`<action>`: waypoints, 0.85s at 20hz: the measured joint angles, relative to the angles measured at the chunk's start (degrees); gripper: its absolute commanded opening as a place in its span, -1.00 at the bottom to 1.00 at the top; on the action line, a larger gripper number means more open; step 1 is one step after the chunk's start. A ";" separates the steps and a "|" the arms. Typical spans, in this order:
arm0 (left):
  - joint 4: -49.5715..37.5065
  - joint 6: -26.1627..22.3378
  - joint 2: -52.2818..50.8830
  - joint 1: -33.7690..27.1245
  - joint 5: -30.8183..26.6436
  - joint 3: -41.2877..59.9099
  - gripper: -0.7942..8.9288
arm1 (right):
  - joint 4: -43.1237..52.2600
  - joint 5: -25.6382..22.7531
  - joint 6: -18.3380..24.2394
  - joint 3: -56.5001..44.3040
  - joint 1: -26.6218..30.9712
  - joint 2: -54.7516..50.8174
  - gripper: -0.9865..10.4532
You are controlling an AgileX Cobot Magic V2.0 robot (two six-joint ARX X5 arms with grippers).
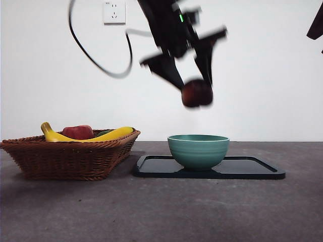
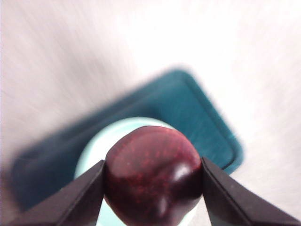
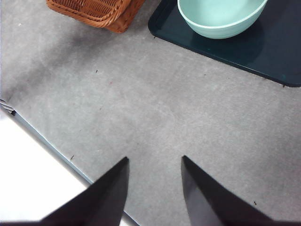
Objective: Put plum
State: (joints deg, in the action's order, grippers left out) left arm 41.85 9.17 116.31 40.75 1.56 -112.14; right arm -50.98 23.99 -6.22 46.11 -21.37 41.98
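Now the left gripper (image 1: 194,83), clenched on the plum (image 1: 197,94), carries it in the air directly above the teal bowl (image 1: 198,150), moving fast, while the right gripper (image 3: 153,188) waits with jaws parted.

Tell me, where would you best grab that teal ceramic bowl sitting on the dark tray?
Probably by its rim, coming straight down from above. The teal ceramic bowl stands upright and open on the dark tray; its round wall looks too wide to straddle, so one jaw inside, one outside. The left gripper holds the dark maroon plum; the right gripper is free.
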 measured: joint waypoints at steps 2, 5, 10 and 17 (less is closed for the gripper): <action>1.86 -0.31 -4.76 -1.16 -0.33 0.00 -0.46 | 0.00 0.02 0.00 0.00 0.00 0.00 -0.52; 7.37 -0.59 -11.58 -1.86 -5.81 0.00 -0.46 | 0.00 0.02 0.04 0.00 0.00 0.00 -0.52; 14.58 -0.92 -20.55 -2.56 -10.47 -0.13 -0.46 | 0.37 0.00 0.44 0.00 0.00 -0.02 -0.52; 15.65 -0.46 -25.18 -3.50 -11.30 7.45 -0.46 | 0.63 0.00 0.44 0.00 0.00 -0.02 -0.52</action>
State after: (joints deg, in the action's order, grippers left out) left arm 57.49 8.71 91.13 37.26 -9.74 -104.68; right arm -50.35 23.99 -5.78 46.11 -21.37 41.95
